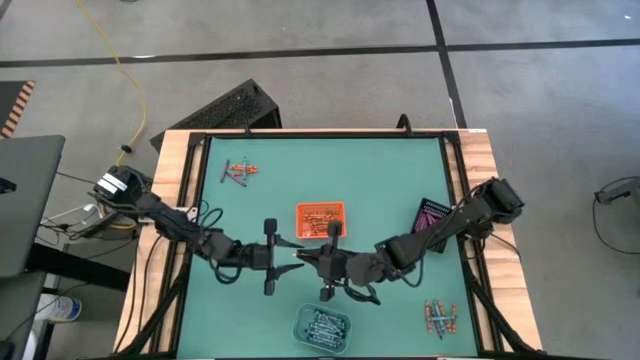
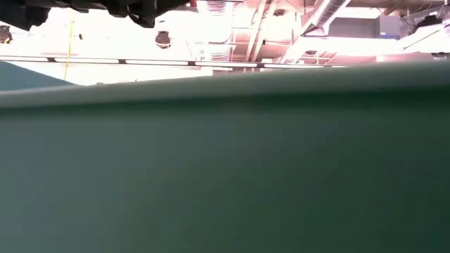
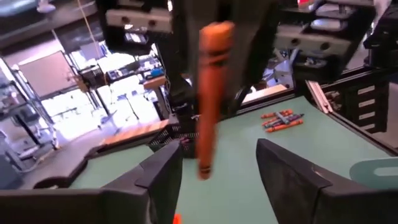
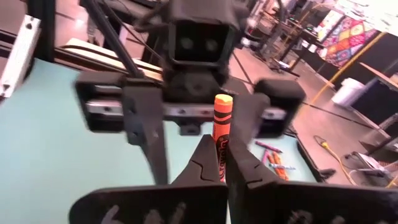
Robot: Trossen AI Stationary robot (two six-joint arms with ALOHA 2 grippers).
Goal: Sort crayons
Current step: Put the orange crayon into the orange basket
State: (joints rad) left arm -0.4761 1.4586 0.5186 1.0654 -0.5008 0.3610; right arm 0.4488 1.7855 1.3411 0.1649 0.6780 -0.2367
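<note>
right gripper (image 4: 221,163): clamped on orange crayon (image 4: 222,127), beside orange tray (image 1: 320,214); left gripper (image 3: 217,171): fingers spread, crayon faced

Two dark, near-black arms of jointed segments, slim links between bulkier rounded housings. White label patch on the left arm's base housing by the table edge. Thin black cables looping along both arms, loose coils near the left shoulder. Left gripper (image 1: 290,259): black crossbar rail with pale silver strip, two flat, wedge-shaped matte fingers (image 3: 161,177). Right gripper (image 4: 222,163): same dark build, tapered fingers (image 4: 202,165) with notched inner edges, faint white lettering on the wide black plate below. Boxy black wrist block with two small round openings
</note>
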